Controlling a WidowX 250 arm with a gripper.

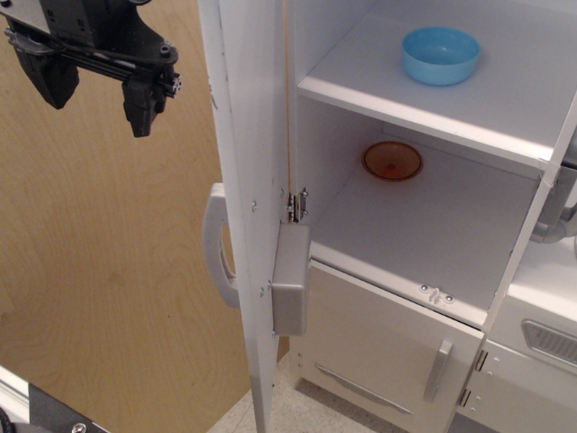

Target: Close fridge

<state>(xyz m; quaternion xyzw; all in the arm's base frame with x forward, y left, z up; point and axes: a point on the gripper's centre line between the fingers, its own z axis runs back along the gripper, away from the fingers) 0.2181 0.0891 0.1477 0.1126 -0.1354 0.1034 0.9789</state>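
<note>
The tall white toy fridge (433, 225) stands open, its white shelves showing. Its big door (248, 180) swings out toward the camera, seen nearly edge-on, with a grey block (290, 280) on its inner edge and a white curved handle (216, 244) on its outer face. My black gripper (95, 90) hangs at the upper left, to the left of the door's outer face and apart from it. Its two fingers stand apart and hold nothing.
A blue bowl (440, 55) sits on the upper shelf and an orange bowl (392, 161) on the lower shelf. Below is a shorter white door with a small grey handle (438, 370). A white unit with a grey vent (548, 343) stands at right. A plywood wall (99, 271) is behind the gripper.
</note>
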